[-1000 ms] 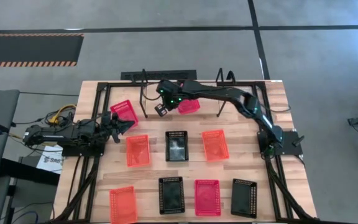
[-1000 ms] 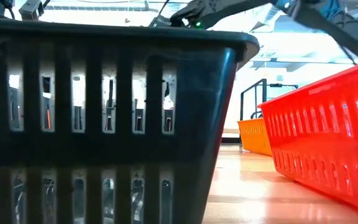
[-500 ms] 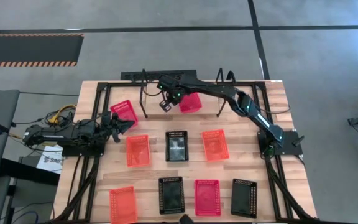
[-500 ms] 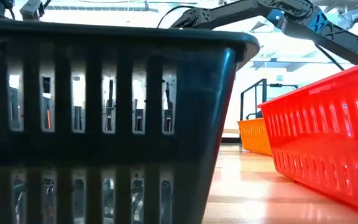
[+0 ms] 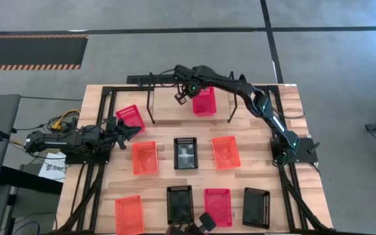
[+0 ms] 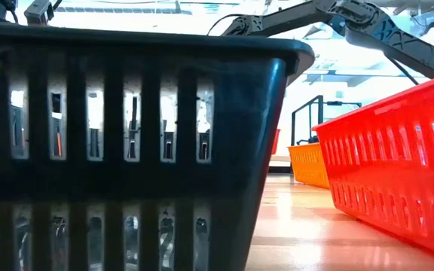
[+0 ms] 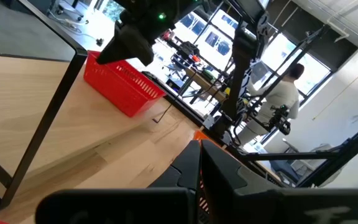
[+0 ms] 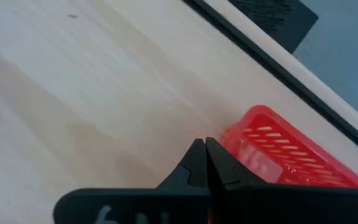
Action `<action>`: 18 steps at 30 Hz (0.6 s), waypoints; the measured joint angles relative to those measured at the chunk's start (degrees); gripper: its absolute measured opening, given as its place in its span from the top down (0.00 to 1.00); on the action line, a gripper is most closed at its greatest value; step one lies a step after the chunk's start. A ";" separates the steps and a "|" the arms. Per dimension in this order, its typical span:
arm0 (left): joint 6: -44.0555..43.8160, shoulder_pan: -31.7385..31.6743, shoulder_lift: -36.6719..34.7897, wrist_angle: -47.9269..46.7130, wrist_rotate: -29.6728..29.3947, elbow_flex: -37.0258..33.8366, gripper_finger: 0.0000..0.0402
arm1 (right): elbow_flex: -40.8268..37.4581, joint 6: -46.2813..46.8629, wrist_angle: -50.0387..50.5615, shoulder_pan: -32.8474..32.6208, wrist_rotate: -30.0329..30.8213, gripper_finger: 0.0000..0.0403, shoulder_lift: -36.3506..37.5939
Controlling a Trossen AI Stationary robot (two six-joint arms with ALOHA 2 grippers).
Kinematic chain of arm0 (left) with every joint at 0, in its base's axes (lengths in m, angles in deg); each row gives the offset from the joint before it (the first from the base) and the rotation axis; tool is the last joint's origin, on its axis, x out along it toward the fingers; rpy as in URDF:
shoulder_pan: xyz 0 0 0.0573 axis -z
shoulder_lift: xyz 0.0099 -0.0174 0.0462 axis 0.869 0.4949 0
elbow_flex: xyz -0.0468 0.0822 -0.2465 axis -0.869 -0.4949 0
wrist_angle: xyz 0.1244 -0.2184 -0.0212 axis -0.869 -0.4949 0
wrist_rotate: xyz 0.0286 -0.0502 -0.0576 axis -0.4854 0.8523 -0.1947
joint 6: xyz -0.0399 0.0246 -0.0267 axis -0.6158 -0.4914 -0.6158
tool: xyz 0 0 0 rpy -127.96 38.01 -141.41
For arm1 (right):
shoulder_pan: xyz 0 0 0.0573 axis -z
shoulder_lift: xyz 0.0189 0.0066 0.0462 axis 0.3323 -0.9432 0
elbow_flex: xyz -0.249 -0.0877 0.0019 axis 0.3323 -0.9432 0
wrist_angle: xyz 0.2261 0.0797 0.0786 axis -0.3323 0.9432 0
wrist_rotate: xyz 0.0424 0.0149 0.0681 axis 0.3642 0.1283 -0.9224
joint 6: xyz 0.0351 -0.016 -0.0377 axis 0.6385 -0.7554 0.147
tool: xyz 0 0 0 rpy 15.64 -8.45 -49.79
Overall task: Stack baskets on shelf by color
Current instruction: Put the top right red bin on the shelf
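A: Start big: where does everything sit on the bench (image 5: 253, 98)?

B: The shelf (image 5: 150, 104) stands at the far edge; the right arm reaches across it; its right pincer (image 5: 187, 93) is clenched on nothing, just beside the red-pink basket (image 5: 203, 101), which appears to rest on the shelf's middle section, though the overhead angle leaves that unsure; eight other baskets lie on the bench.

A: And the other arm?

B: The left pincer (image 5: 133, 129) waits clenched near another red-pink basket (image 5: 130, 117).

A: Risks?

B: Pulling back low, the fingers could clip the basket's rim and drag it off; later stacks may then sit crooked.
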 joint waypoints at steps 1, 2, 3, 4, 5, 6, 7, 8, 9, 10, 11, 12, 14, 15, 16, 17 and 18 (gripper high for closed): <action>0.00 -0.01 0.00 0.00 -0.01 0.00 1.00 | 0.00 -0.01 0.27 0.19 0.00 1.00 0.00; 0.00 -0.01 0.00 0.02 -0.02 0.00 1.00 | 0.00 -0.01 0.60 0.31 0.02 1.00 0.00; 0.00 -0.01 0.00 0.00 -0.01 0.00 1.00 | 0.00 -0.02 1.04 0.41 0.04 1.00 0.00; 0.00 0.00 0.00 0.00 0.00 0.00 1.00 | 0.00 -0.27 1.68 0.59 0.06 1.00 0.00; 0.00 0.00 0.00 0.00 0.00 0.00 1.00 | 0.00 -0.70 2.22 0.72 0.12 1.00 0.00; 0.00 -0.01 0.00 0.00 0.00 0.00 1.00 | 0.00 -0.77 2.71 0.74 0.21 1.00 0.00; 0.00 0.00 0.00 0.00 0.00 0.00 1.00 | 0.00 -0.75 3.24 0.74 0.23 1.00 0.00; 0.00 -0.01 0.00 0.00 0.00 0.00 1.00 | 0.00 -0.76 3.61 0.74 0.25 1.00 0.00; 0.00 -0.02 0.00 0.00 0.00 0.00 1.00 | 0.00 -0.77 3.79 0.65 0.31 1.00 0.00; 0.00 -0.01 0.00 0.00 0.00 0.00 1.00 | 0.00 -0.82 4.01 0.40 0.59 1.00 0.02; 0.00 0.00 0.00 0.00 0.00 0.00 1.00 | -0.08 -0.88 4.45 0.20 1.11 1.00 0.36; 0.00 0.00 0.00 0.00 -0.02 0.00 1.00 | -0.15 -0.90 4.77 -0.15 1.58 1.00 0.84; 0.00 0.00 0.00 0.00 0.00 0.00 1.00 | -0.11 -0.88 4.11 -1.32 1.88 1.00 2.35; 0.00 0.00 0.00 0.00 0.00 0.00 1.00 | -0.09 -0.90 4.11 -1.92 1.72 1.00 3.21; 0.00 -0.01 0.00 0.00 -0.01 0.00 1.00 | 0.02 -1.04 3.91 -2.62 1.70 1.00 3.84; 0.00 0.00 0.00 0.00 0.00 0.00 1.00 | 0.04 -1.21 3.84 -3.29 1.70 1.00 4.40; 0.00 0.00 0.00 0.00 0.00 0.00 1.00 | 0.04 -1.25 3.85 -3.93 1.54 1.00 4.75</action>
